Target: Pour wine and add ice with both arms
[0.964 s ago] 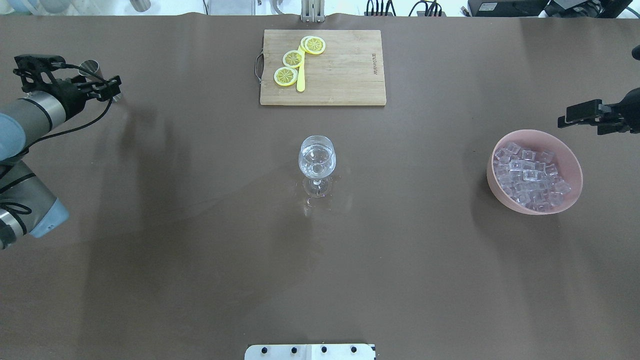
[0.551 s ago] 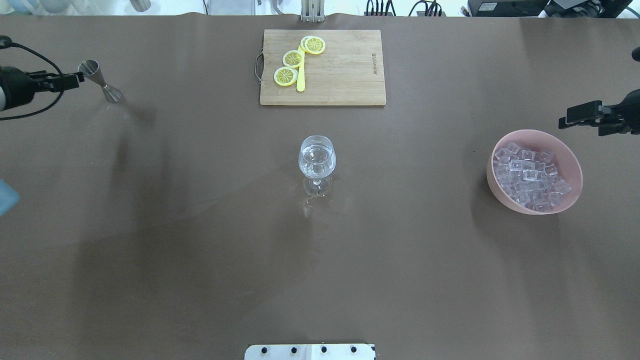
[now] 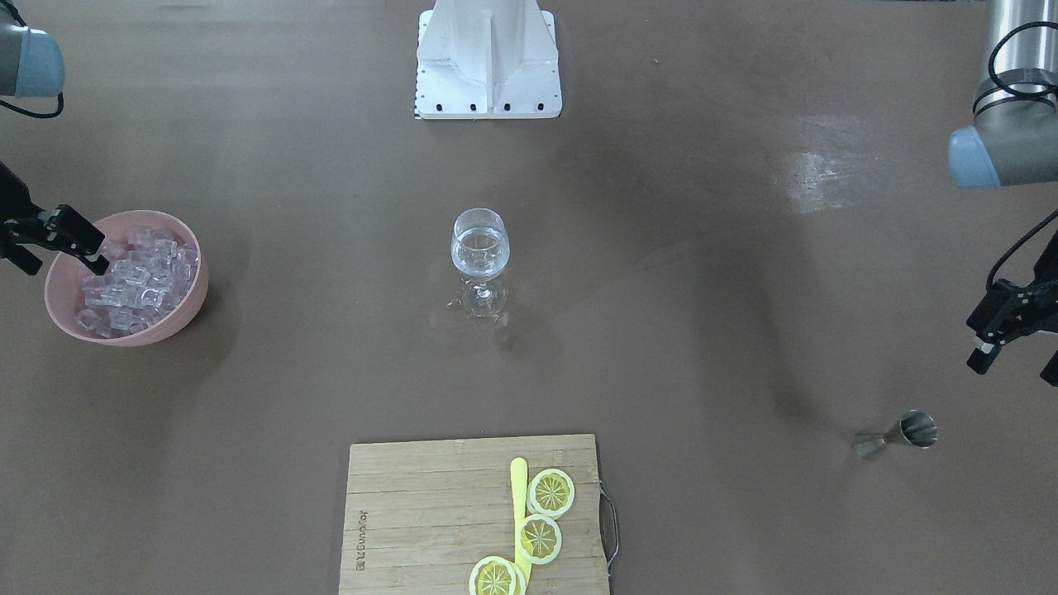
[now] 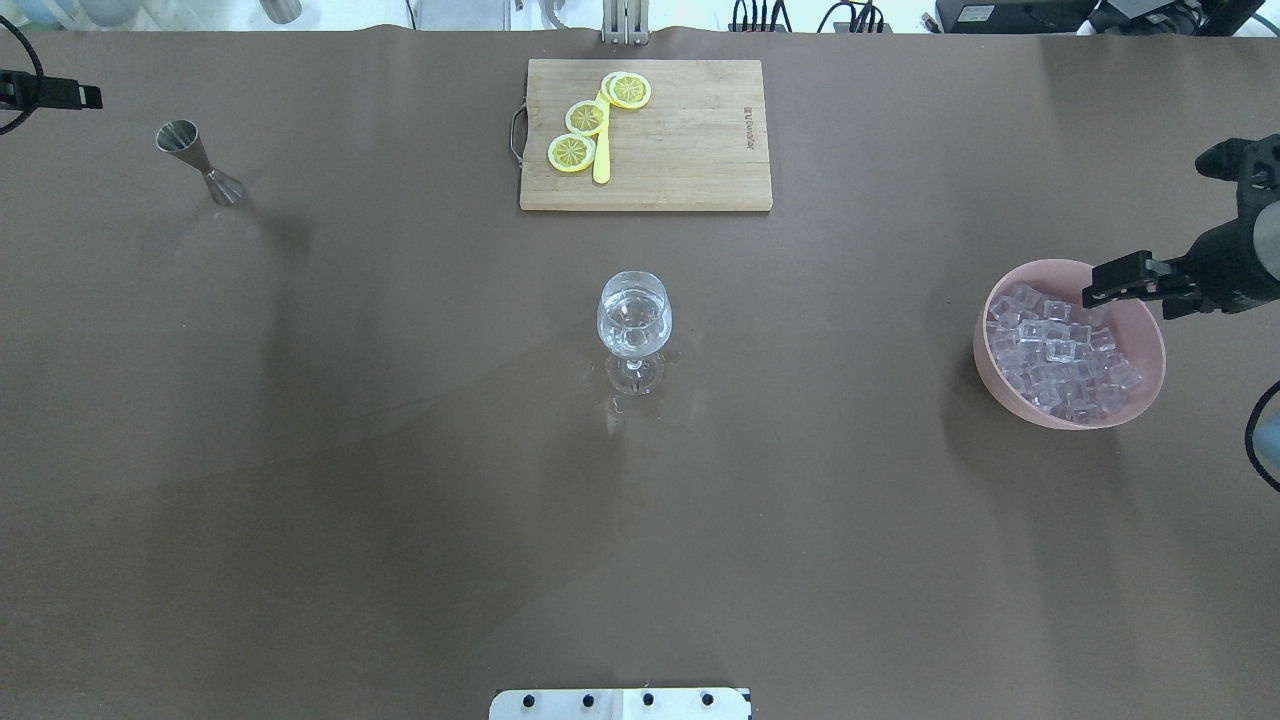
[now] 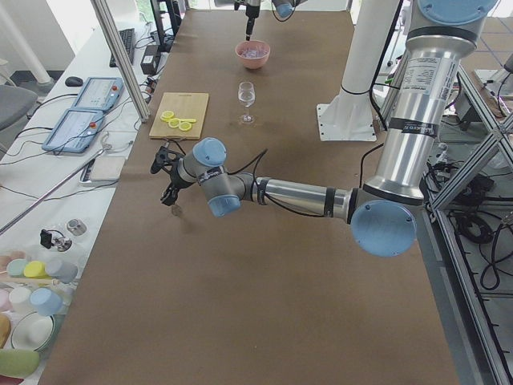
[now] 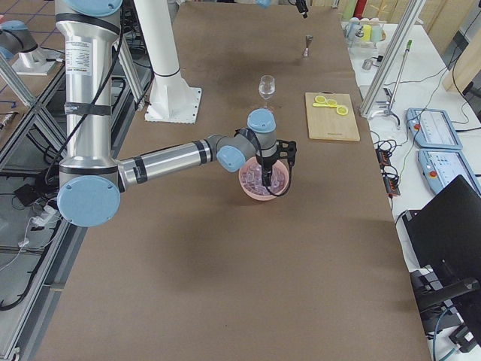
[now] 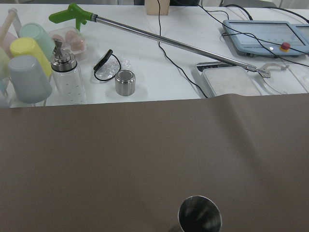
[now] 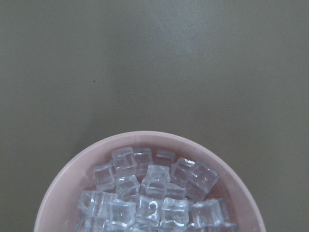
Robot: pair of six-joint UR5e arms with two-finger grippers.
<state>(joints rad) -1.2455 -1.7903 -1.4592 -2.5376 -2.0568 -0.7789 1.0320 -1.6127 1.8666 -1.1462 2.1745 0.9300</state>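
My two hands are well apart, one at each end of the table (image 4: pixel 400 500). My right hand (image 4: pixel 1110 282) hangs over the far rim of the one pink bowl (image 4: pixel 1000 385), fingers spread and holding nothing. The bowl holds the ice (image 4: pixel 1055 350), a heap of clear cubes too many for me to count. It stands near the table's right end.

My left hand (image 3: pixel 1012 364) is out at the left end, fingers parted and gripping nothing, near the single steel measuring cup (image 4: pixel 200 160), which stands upright apart from it.

One stemmed glass (image 4: pixel 634 325) stands mid-table with the wine (image 3: pixel 479 248) in it, clear as water. Broad brown table lies between it and both bowl and cup.

One wooden board (image 4: pixel 690 150) sits by the far edge, carrying three lemon slices (image 4: pixel 572 152) and one yellow stick (image 4: pixel 601 160) along its left side.
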